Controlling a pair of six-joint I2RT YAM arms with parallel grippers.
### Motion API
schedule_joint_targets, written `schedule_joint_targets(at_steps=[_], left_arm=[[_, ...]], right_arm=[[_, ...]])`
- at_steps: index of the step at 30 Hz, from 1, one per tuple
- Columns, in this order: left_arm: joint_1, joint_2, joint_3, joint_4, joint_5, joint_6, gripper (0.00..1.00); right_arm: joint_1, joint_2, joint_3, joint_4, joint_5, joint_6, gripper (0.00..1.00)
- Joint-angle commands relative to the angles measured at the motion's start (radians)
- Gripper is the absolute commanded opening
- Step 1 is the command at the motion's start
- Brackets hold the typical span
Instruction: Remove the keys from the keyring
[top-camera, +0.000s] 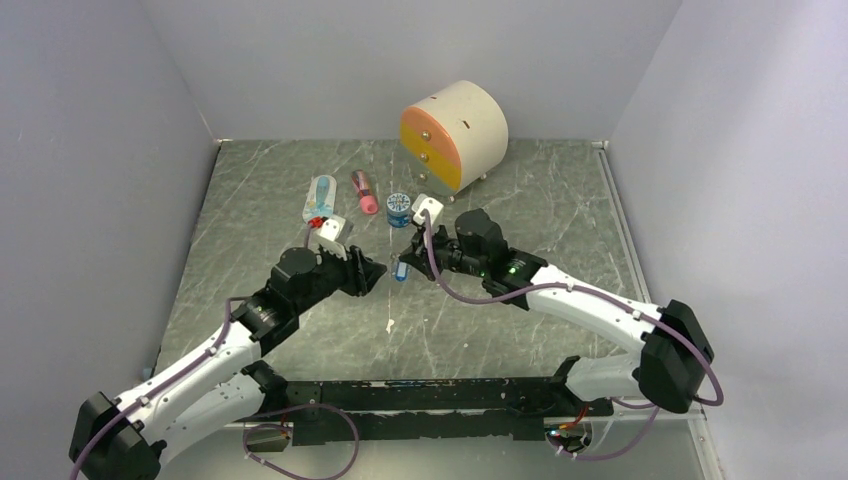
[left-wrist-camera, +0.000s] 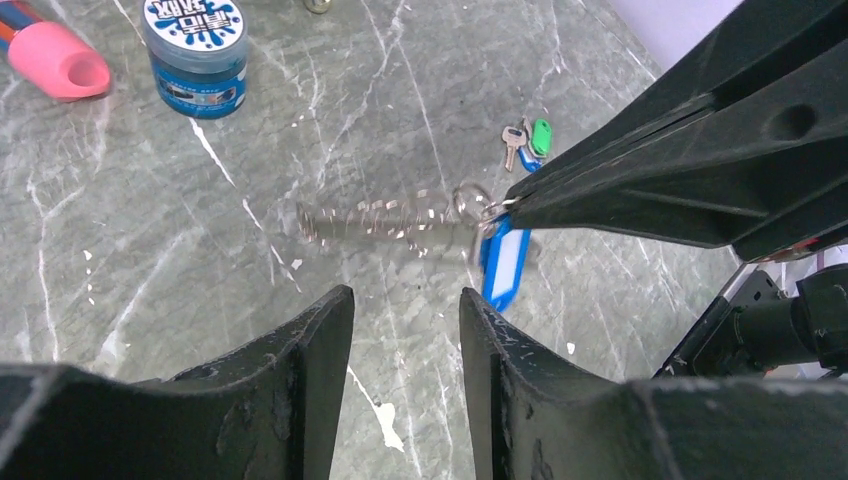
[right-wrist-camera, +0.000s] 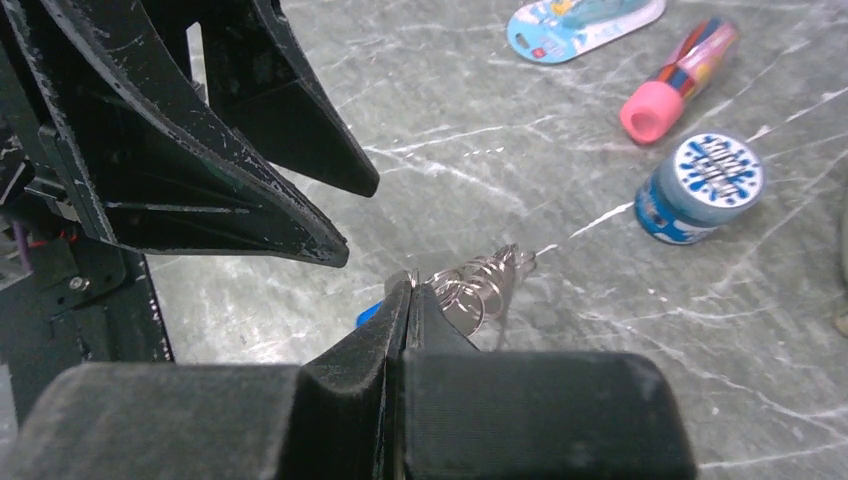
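My right gripper (right-wrist-camera: 410, 290) is shut on a thin ring of the keyring (right-wrist-camera: 482, 278), a silvery strand of linked rings held above the table. In the left wrist view the strand (left-wrist-camera: 385, 218) looks blurred and stretches left from the right gripper's tip (left-wrist-camera: 512, 200). A blue-tagged key (left-wrist-camera: 505, 262) hangs from the ring just below that tip; it also shows in the top view (top-camera: 401, 270). A green-tagged key (left-wrist-camera: 541, 137) and a small silver key (left-wrist-camera: 513, 145) lie on the table beyond. My left gripper (left-wrist-camera: 407, 300) is open and empty, just short of the blue tag.
At the back stand a round cream and orange drawer unit (top-camera: 455, 135), a round blue tin (top-camera: 399, 208), a pink-capped marker (top-camera: 364, 191) and a pale blue oval flat piece (top-camera: 320, 198). The two grippers face each other closely at mid-table (top-camera: 392, 265).
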Motion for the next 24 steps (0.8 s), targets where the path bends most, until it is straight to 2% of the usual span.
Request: schedule_joint_targets(at_steps=[1, 5, 11, 24], left_arm=[[-0.002, 0.0, 0.005, 0.033, 0.053, 0.03, 0.49], [-0.001, 0.002, -0.032, 0.081, 0.119, 0.039, 0.5], [-0.001, 0.028, -0.077, 0.13, 0.202, 0.028, 0.5], [-0.009, 0.079, -0.116, 0.267, 0.272, -0.077, 0.5]], right_arm=[[0.002, 0.039, 0.043, -0.076, -0.087, 0.045, 0.0], [0.0, 0.002, -0.053, -0.032, -0.088, 0.089, 0.0], [-0.001, 0.017, -0.106, -0.04, -0.095, 0.101, 0.0], [0.0, -0.012, -0.07, -0.059, 0.029, 0.222, 0.0]])
